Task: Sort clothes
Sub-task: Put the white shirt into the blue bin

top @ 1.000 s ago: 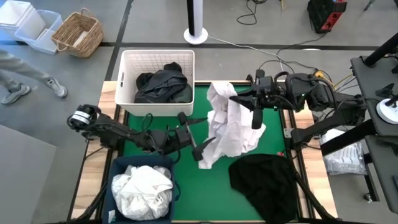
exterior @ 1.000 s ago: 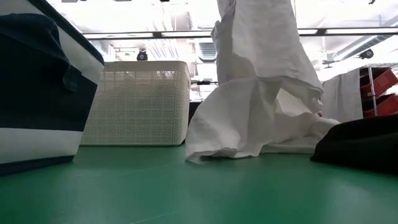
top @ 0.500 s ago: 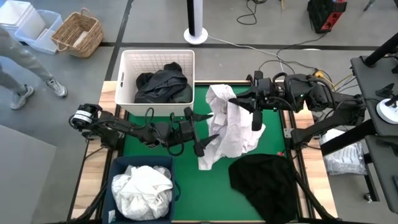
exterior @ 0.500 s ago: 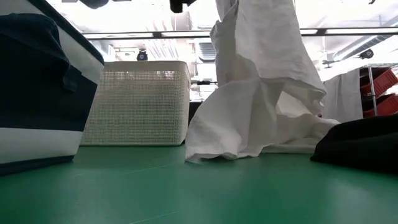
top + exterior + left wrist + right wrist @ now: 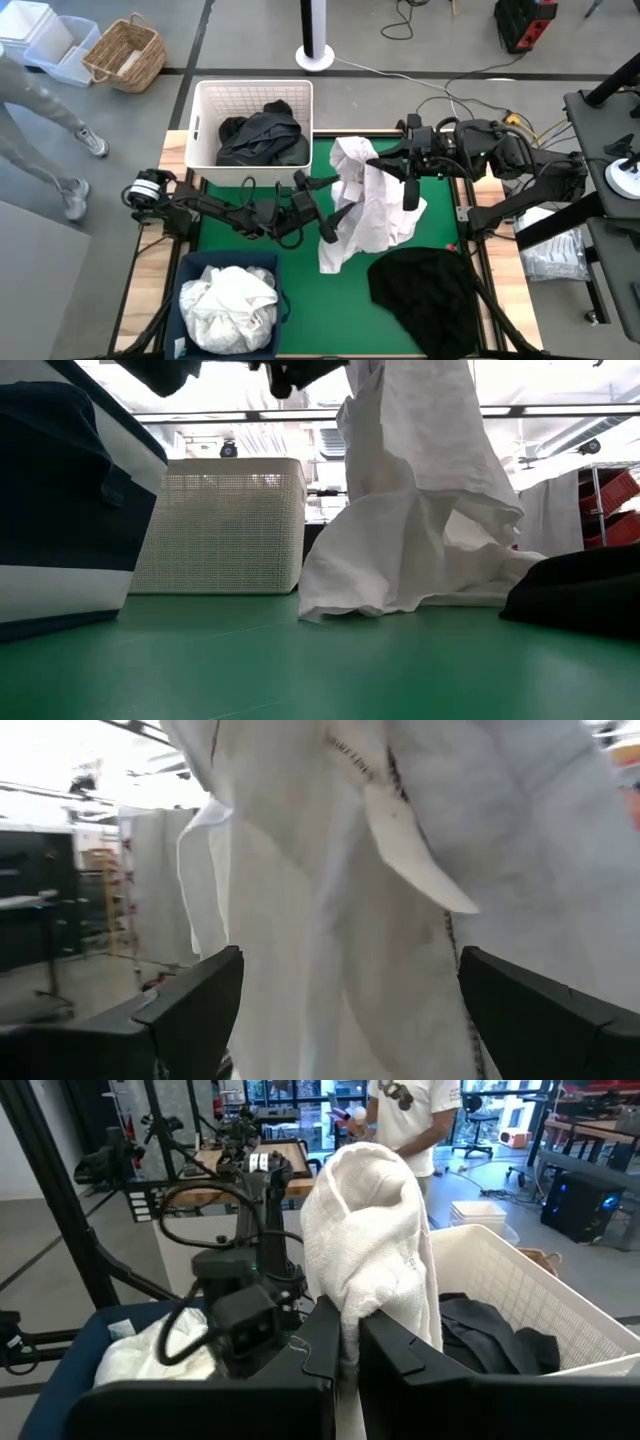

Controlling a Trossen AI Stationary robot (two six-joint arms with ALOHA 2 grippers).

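Two arms worked one white garment (image 5: 368, 205), which hung over the middle of the green mat (image 5: 300, 290) with its lower folds resting on the cloth surface. Nearest the camera-side edge of the mat, relative to that garment, stood the navy fabric bin (image 5: 192, 272) holding crumpled white clothes (image 5: 228, 305), and a black garment (image 5: 425, 290) lay in a heap just beside the white one's trailing hem. The left gripper (image 5: 328, 212) reached in level from the bin side, its fingers (image 5: 195, 1005) spread wide with the hanging fabric right in front of them, touching nothing yet as far as could be judged. The right gripper (image 5: 408, 180) held the garment up from the opposite side, its fingers (image 5: 320, 1345) pressed together on a bunched fold at the top.

To do this hand-over well, the left gripper would probably need to close on a thick fold rather than a single loose edge, and the right should release only once that hold looked firm, so the cloth would not slump back onto the mat. The load would then belong in the navy bin with the other whites.

Beyond the garment sat the white lattice basket (image 5: 205, 100), with dark clothes (image 5: 262, 135) inside. A white label and a strip of printed lettering showed on the garment.
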